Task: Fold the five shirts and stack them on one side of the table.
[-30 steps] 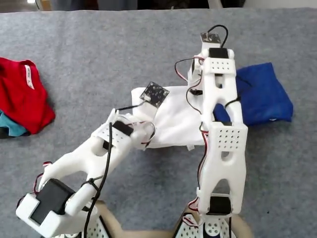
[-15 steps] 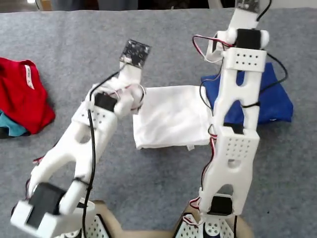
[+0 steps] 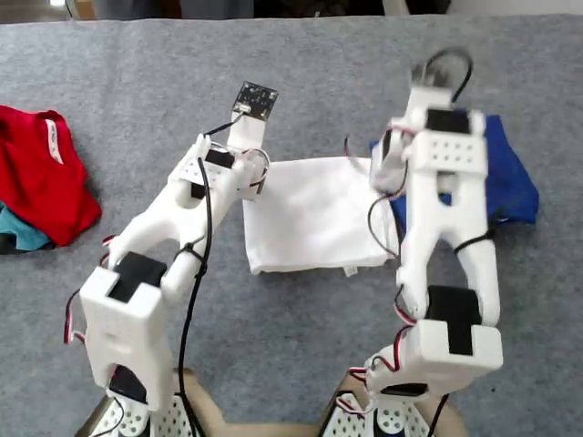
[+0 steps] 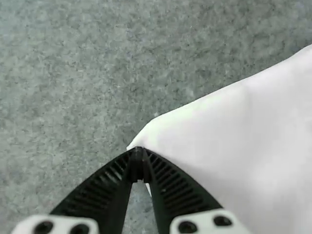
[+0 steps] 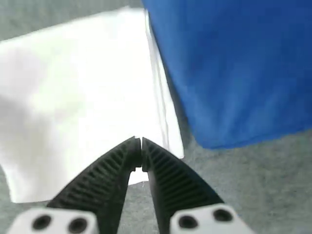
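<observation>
A folded white shirt (image 3: 314,218) lies flat at the table's middle. A folded blue shirt (image 3: 510,182) rests against its right edge. A red shirt (image 3: 41,173) is crumpled at the far left on top of a teal one (image 3: 16,238). My left gripper (image 3: 251,179) sits low at the white shirt's far left corner (image 4: 204,136), and the left gripper (image 4: 138,158) is shut with nothing in it. My right gripper (image 3: 383,171) hangs above the white shirt (image 5: 73,97) beside the blue shirt (image 5: 229,68); the right gripper (image 5: 137,146) is shut with nothing in it.
Grey carpet-like cloth (image 3: 164,82) covers the whole table. Bare room lies along the far side and in front of the white shirt. Both arm bases stand at the near edge.
A second ago both arms lay across the white shirt. They then stretched toward the far side, and only the right one has now drawn back. The white shirt has come to lie flat.
</observation>
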{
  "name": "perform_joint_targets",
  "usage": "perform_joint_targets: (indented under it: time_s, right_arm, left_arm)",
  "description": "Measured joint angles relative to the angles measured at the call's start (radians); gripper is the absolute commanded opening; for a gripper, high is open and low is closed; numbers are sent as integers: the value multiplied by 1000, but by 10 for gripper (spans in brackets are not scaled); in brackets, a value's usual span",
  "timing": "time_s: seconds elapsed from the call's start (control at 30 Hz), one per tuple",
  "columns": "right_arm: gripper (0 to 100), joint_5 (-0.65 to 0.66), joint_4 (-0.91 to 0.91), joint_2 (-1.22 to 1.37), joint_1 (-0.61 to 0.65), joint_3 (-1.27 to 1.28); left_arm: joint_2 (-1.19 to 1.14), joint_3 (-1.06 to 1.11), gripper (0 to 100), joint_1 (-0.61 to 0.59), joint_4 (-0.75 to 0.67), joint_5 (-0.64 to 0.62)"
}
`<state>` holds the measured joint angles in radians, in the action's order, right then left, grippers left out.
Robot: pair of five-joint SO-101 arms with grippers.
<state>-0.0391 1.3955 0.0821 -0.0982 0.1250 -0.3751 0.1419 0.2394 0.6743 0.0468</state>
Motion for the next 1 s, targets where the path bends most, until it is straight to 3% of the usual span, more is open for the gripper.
perform_joint_targets:
  time_s: [0.2,0.37,0.6,0.83,1.0]
  right_arm:
    - [14,3,-362,15,-21,402]
    - [14,5,-505,34,-104,470]
    - [14,3,-460,-37,-107,474]
    - [15,5,-359,-319,-69,474]
    - [15,104,-226,-531,-71,474]
  left_arm:
    - [-54,-41,28,0,0,0]
    - [-60,-44,27,2,-5,0]
    - [-60,-44,27,2,-6,0]
    - [-11,-48,27,2,0,0]
    - [109,-48,27,0,80,44]
